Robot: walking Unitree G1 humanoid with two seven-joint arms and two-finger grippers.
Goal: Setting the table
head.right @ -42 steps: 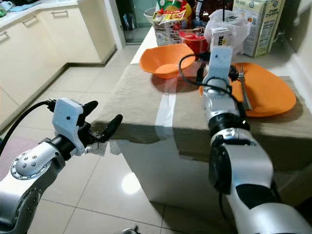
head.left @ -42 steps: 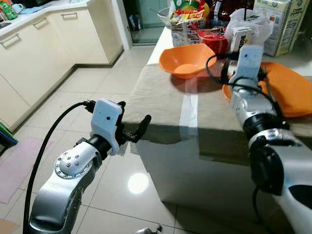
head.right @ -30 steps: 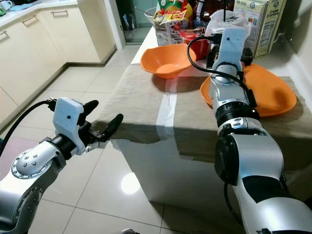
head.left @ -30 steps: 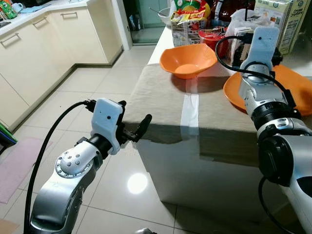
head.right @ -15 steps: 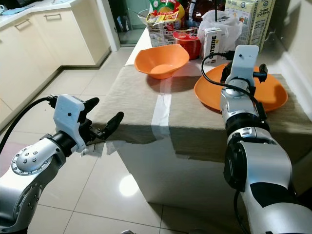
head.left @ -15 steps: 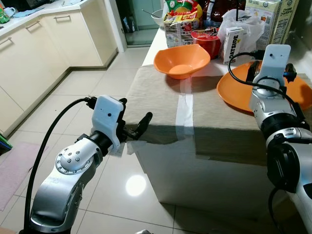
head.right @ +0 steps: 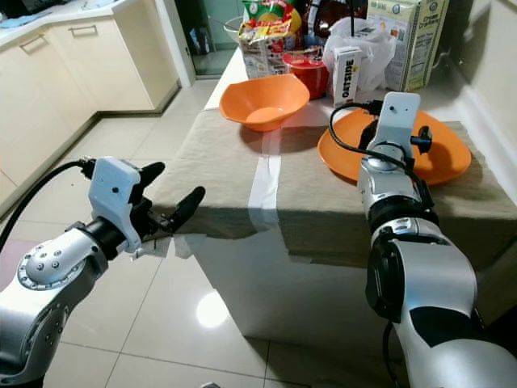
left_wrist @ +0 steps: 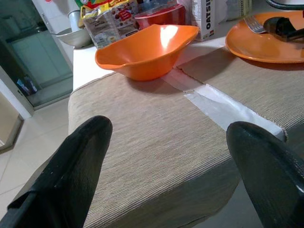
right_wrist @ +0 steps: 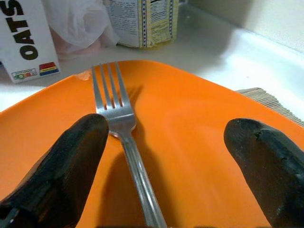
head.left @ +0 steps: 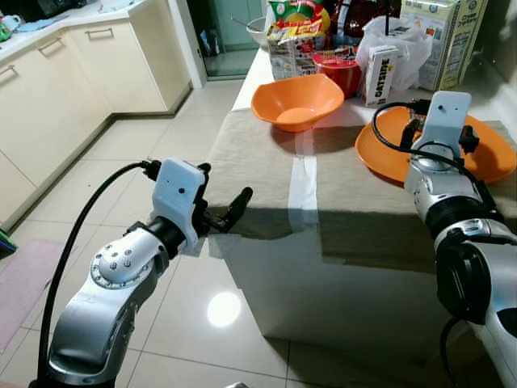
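An orange plate (head.right: 448, 158) lies at the right of the table's beige mat (head.left: 258, 162). A steel fork (right_wrist: 121, 128) rests on it, tines pointing to the table's back. My right gripper (right_wrist: 166, 159) hovers low over the plate, open, its fingers either side of the fork, which lies closer to one finger (right_wrist: 71, 161). An orange bowl (head.left: 296, 100) stands empty at the mat's far edge. My left gripper (head.left: 222, 190) is open, holding nothing, in the air just off the table's left edge.
At the back of the table stand an oats carton (head.left: 378, 74), a red bowl (head.left: 338, 69), snack packets (head.left: 291, 36), a white plastic bag (head.left: 404, 44) and a tall carton (head.left: 444, 40). Cream cabinets (head.left: 56, 81) line the left. Tiled floor (head.left: 161, 129) lies between.
My right gripper has moved right from the plate's left edge to above its middle, now straddling the fork. The view has shifted a little. The left arm has stayed put.
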